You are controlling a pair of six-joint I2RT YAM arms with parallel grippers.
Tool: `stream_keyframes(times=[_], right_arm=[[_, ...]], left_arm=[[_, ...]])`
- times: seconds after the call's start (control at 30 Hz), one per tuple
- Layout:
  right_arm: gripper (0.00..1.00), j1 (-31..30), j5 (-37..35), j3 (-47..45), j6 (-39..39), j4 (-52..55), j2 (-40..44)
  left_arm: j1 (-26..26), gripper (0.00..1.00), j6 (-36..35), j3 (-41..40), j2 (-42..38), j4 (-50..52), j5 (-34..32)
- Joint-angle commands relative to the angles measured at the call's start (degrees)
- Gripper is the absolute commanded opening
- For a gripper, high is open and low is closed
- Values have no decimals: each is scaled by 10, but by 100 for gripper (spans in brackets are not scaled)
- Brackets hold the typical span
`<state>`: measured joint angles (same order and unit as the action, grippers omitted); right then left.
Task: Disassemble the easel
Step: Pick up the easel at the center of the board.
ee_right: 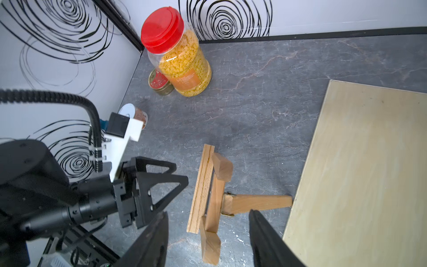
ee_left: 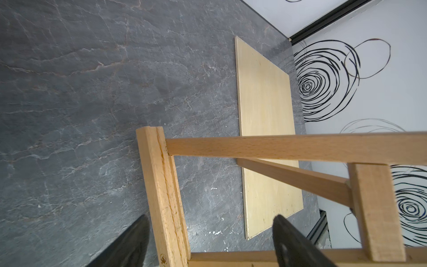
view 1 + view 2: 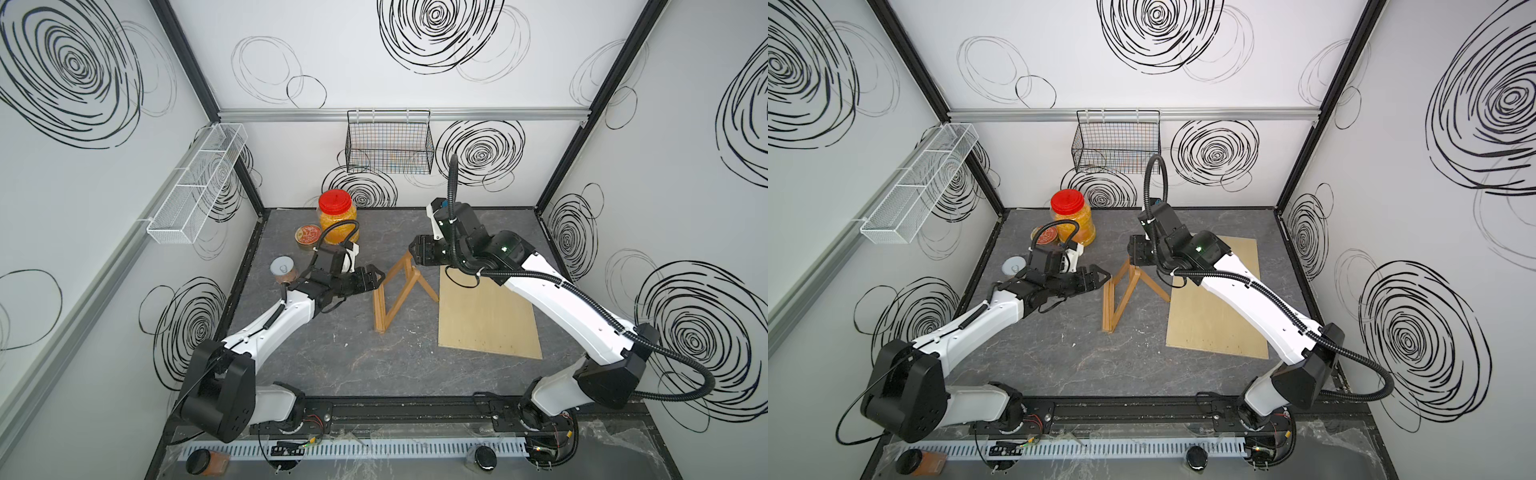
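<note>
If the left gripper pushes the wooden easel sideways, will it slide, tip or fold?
The easel looks stiff and probably light: thin solid wooden bars. It stands on narrow feet with the rear leg splayed out, so a high push may tip it rather than slide it. That leg seems hinged at the top, so it could swing and fold.

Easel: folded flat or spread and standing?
Spread, standing: the easel has its rear leg splayed out behind, foot at the edge of the plywood board.
</note>
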<state>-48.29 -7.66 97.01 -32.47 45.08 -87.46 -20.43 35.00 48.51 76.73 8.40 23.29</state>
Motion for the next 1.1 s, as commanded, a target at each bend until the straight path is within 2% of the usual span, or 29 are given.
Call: stream_keyframes(times=[0.0,0.13,0.47,0.63,0.8,0.87,1.07], right_arm=[[62,-44,-57,26,-44,26,-24],[64,-50,-66,0,-66,33,-28],[63,-52,-60,-56,-102,29,-19],[54,-53,-45,-58,-97,20,-30],[34,-53,-35,-56,-96,18,-38],[30,-52,-33,-58,-93,17,-39],[29,-51,-32,-65,-93,20,-39]], left_arm=[[-18,86,5,-12,-1,-32,-17],[-28,86,8,-18,2,-41,-16],[-30,86,-9,-25,6,-37,-18],[-24,86,-19,-21,4,-30,-20],[-11,86,-41,-8,-3,-6,-34],[-7,86,-54,-1,-9,1,-44],[-6,87,-95,26,-10,16,-78]])
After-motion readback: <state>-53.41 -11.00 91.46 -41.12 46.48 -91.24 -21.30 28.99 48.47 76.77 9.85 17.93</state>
